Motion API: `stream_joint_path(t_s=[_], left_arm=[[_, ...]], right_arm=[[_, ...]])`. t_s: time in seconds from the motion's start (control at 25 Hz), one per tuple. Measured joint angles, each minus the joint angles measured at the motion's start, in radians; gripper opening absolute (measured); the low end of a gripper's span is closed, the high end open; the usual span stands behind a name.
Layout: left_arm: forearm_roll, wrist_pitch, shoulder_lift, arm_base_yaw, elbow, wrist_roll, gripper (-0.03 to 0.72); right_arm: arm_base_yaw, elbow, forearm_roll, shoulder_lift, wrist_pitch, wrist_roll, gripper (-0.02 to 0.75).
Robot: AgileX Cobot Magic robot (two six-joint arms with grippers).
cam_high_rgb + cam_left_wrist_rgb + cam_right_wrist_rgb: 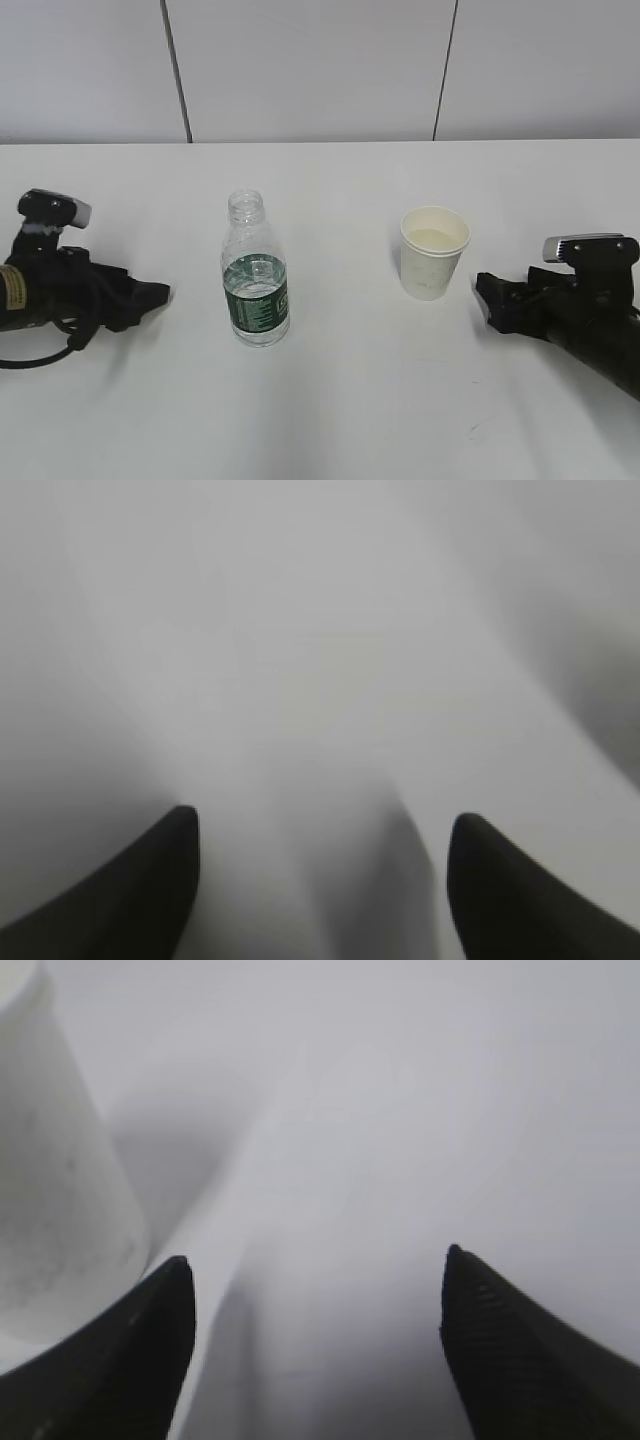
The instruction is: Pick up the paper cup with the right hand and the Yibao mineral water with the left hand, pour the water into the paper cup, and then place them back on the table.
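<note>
Step in hand: judged to be the reach before any pick-up; nothing is lifted, and both task things stand upright on the counter (330, 400).
Paper cup (433, 252): placed right of centre, apart from the bottle; in the right wrist view its white wall (50, 1160) is seen at the far left, outside the gap between the jaws.
Yibao mineral water (255, 270): placed left of centre, uncapped, green label band low on the body; it is not seen in the left wrist view.
Right hand (490, 297): lies low over the counter just beside the cup, pointed at it; jaws are spread wide and nothing is held or touched.
Left hand (155, 296): lies low, near the bottle but apart from it; jaws are spread wide over bare counter, nothing held.
Next move: the right hand would need shifting so the cup sits between the jaws; the left hand would need advancing to the bottle's body, likely at the label.
</note>
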Motion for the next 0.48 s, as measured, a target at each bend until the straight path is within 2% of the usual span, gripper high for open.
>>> stream_joint_path(t_s=[0.28,0.48], left_arm=[[-0.079,0.326,-0.129,0.023,-0.022,-0.008,0.481],[-0.150,0.488,-0.212,0.023,-0.055,-0.047,0.481]], right_arm=[[-0.016,0.005,0.015,-0.101,0.073,0.096,0.595],[-0.016,0.001,0.015,-0.198,0.271,0.131,0.594]])
